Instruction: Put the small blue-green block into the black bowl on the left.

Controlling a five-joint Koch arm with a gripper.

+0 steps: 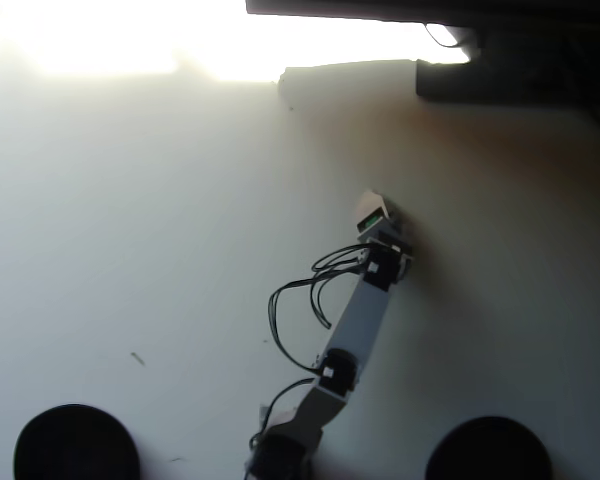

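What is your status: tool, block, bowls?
Tool over block spot, jaw state unclear. Block hidden. Black bowls at bottom edge, both empty. Nothing in the way.

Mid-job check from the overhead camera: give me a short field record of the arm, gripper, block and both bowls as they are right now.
view: overhead only
arm: reaches up from the bottom edge toward centre-right
gripper: over the block's spot; state cannot be told
small blue-green block: hidden under the gripper
black bowl, lower left: nothing visible inside
second black bowl, lower right: nothing visible inside
table: pale, glare along the top
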